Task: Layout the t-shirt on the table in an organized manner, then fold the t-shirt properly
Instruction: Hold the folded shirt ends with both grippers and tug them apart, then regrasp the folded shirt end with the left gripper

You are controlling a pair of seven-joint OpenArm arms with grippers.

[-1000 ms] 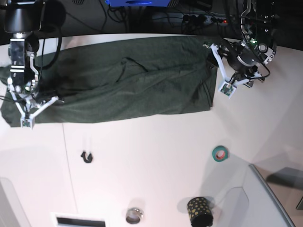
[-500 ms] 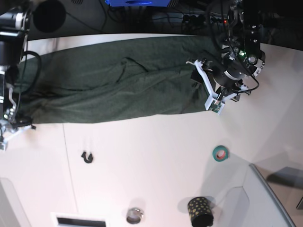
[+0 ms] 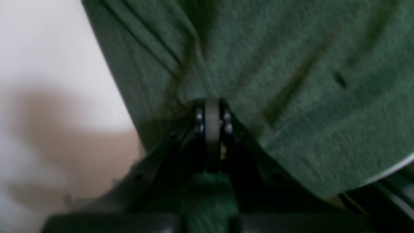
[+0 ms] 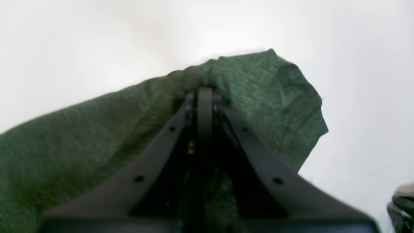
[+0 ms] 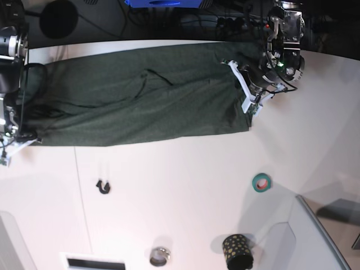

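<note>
Now the left gripper [image 5: 251,107] has clamped the t-shirt [image 5: 140,101]; with the right gripper [image 4: 204,94] pinching too, 2 ends can stretch.

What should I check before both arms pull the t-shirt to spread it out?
1. Left tool shut on the t-shirt: ok.
2. Right tool shut on the shirt's corner: ok.
3. Shirt fully opened flat: not ok, it lies as a long creased band.
4. Table in front of the shirt free: not ok, tape roll and black hook sit there.
5. How many fabric layers each tool pinches: cannot tell.
</note>
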